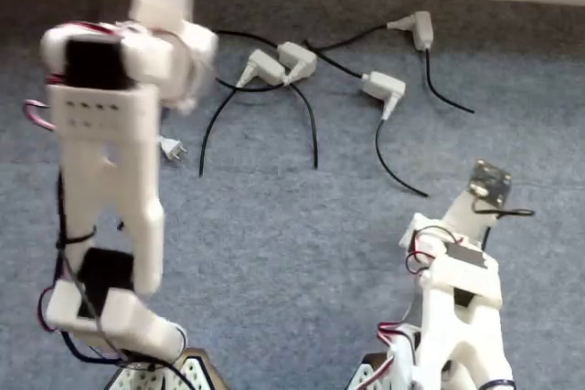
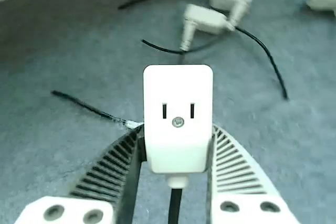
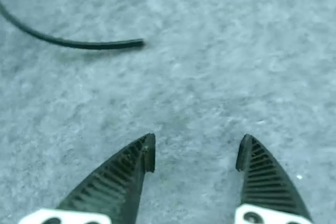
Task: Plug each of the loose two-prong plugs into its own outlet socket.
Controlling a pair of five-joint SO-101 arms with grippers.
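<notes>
My left gripper (image 2: 176, 135) is shut on a white outlet socket (image 2: 178, 116), held upright with its slots facing the camera and its black cord hanging below. The left arm (image 1: 101, 116) stands raised at the left of the high view. A small loose two-prong plug (image 1: 171, 148) lies on the carpet beside that arm. Several white cord ends lie further back: a pair (image 1: 279, 63) (image 2: 207, 18), one (image 1: 384, 87) and one (image 1: 420, 29). My right gripper (image 3: 197, 142) is open above bare carpet, on the right arm (image 1: 457, 271) at the lower right.
Black cords (image 1: 311, 125) trail over the grey carpet (image 1: 292, 253) from the white pieces. One cord's free end (image 3: 139, 42) lies just beyond my right gripper. A thin cord (image 2: 89, 108) lies on the carpet below my left gripper's finger. The carpet's far edge meets a pale wall.
</notes>
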